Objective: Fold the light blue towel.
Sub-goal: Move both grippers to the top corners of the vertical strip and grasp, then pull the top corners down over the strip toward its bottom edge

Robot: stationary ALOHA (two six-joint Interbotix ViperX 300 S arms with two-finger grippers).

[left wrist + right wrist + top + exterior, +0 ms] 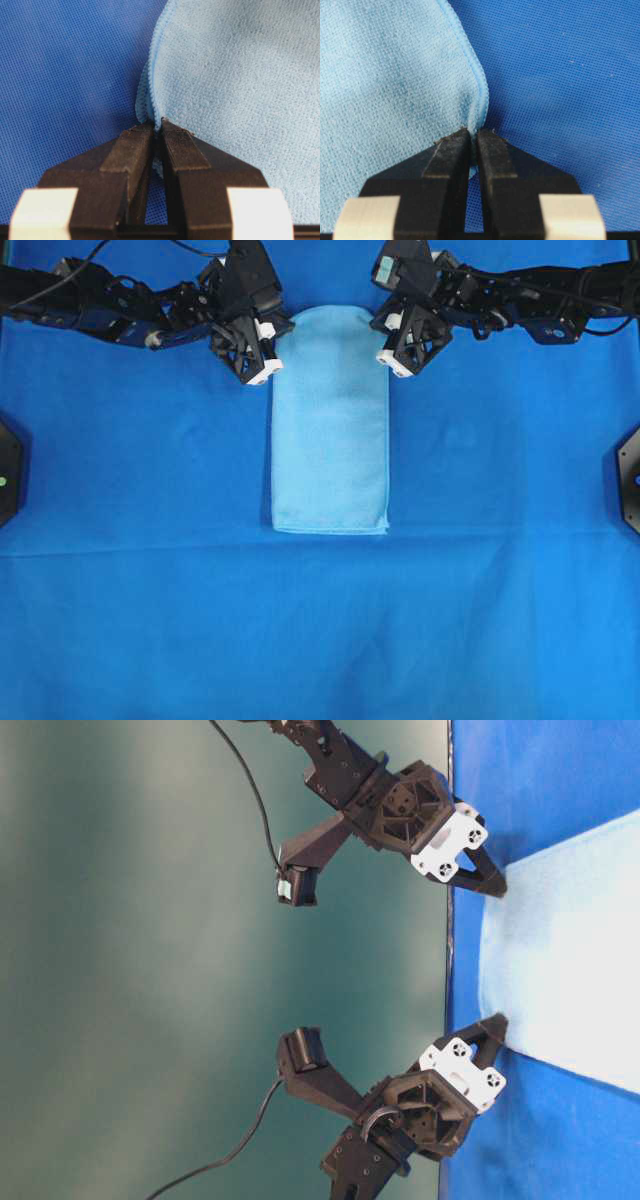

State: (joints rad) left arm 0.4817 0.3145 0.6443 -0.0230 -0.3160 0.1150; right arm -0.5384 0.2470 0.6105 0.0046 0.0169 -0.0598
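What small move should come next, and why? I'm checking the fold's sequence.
Probably lift both corners slightly. The left gripper and right gripper are each pinched shut on a far corner of the light blue towel, which lies flat on the blue sheet.

Both arms crowd the top edge: the left gripper (268, 368) and right gripper (392, 364) flank the towel (330, 430) at its upper corners, pinched onto them. Dark mounts (628, 478) stand at the side edges. The blue sheet (320, 630) around and below the towel lies open.
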